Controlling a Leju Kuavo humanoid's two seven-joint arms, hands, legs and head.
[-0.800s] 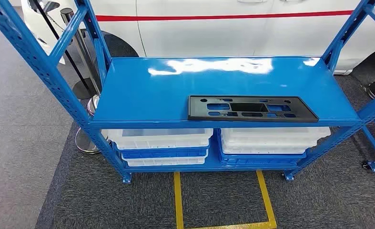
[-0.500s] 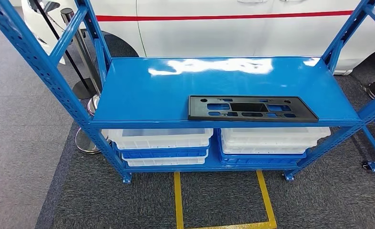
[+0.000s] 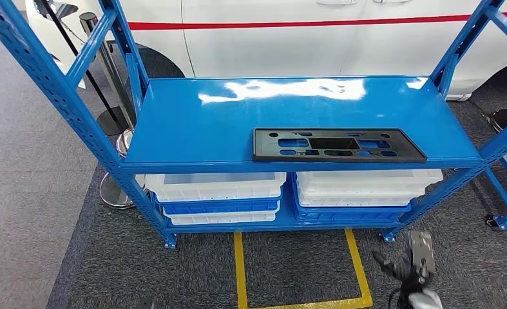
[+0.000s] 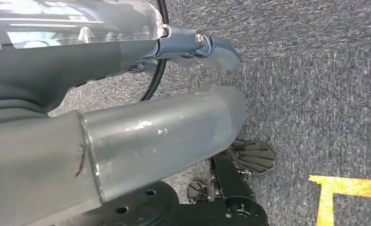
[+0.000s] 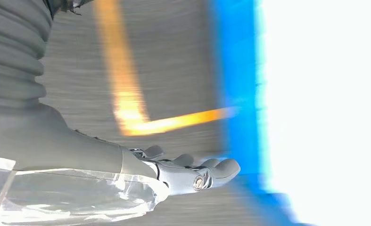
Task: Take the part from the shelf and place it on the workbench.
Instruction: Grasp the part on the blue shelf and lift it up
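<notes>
Dark grey carpet with a yellow floor marking (image 3: 302,270) runs under a blue shelf (image 3: 192,122), a white car (image 3: 302,32) across the top of the frame. The black part (image 3: 337,145) lies flat near the shelf's front edge, right of centre, likely set there for easy reach. Beneath it, stacked white and blue bins (image 3: 215,193) show nothing inside. The right hand (image 3: 417,267) rises at lower right, holding nothing, fingers loosely apart. The left hand (image 4: 211,47) hangs over the carpet; it is open and holds nothing.

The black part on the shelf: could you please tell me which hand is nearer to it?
Right. The right hand is low over the floor, in front of the black part; the left hand hangs by the robot's body.
</notes>
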